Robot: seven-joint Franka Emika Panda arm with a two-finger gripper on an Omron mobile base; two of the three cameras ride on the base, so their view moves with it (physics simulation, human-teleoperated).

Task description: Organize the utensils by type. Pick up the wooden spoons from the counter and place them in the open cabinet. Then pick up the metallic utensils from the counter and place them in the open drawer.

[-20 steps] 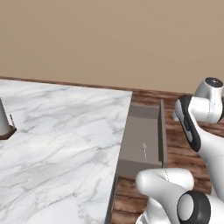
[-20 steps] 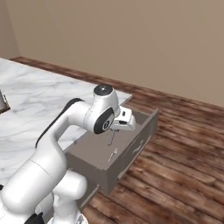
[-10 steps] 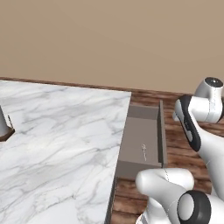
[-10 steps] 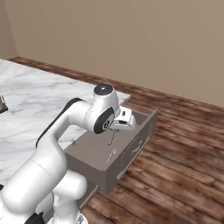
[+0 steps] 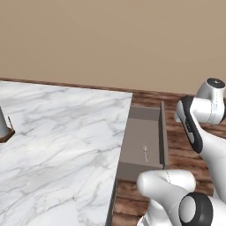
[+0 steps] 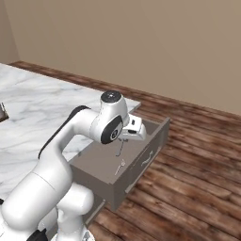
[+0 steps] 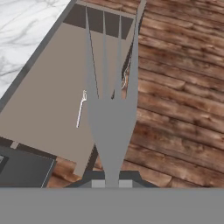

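Your gripper [image 6: 123,140] hangs over the open drawer [image 6: 96,165], and its jaws are clamped on a grey metal fork [image 7: 111,109]. In the hand view the fork runs straight away from the camera, handle pinched at the bottom and four tines spread toward the top, crossing the drawer's outer front wall and the wooden floor [image 7: 179,100] beyond it. In the right base view the fork reads as a thin grey sliver dropping from the hand toward the drawer floor; you cannot tell from that view whether its tip touches the bottom.

A second small metal utensil [image 5: 145,152] already lies flat on the drawer's grey-brown floor, toward the near end. You can see it as well in the right base view [image 6: 119,166], nearer the drawer front than the held fork, and in the hand view [image 7: 81,109], just left of the fork's tines. Its exact type is too small to tell.

The drawer stands pulled out from the end of the white marble counter [image 5: 57,145]. On that counter, at the far left edge of the left base view, a grey upright object on a brown base [image 5: 3,127] is cut off by the frame; the same item shows as a dark corner in the right base view [image 6: 3,112].
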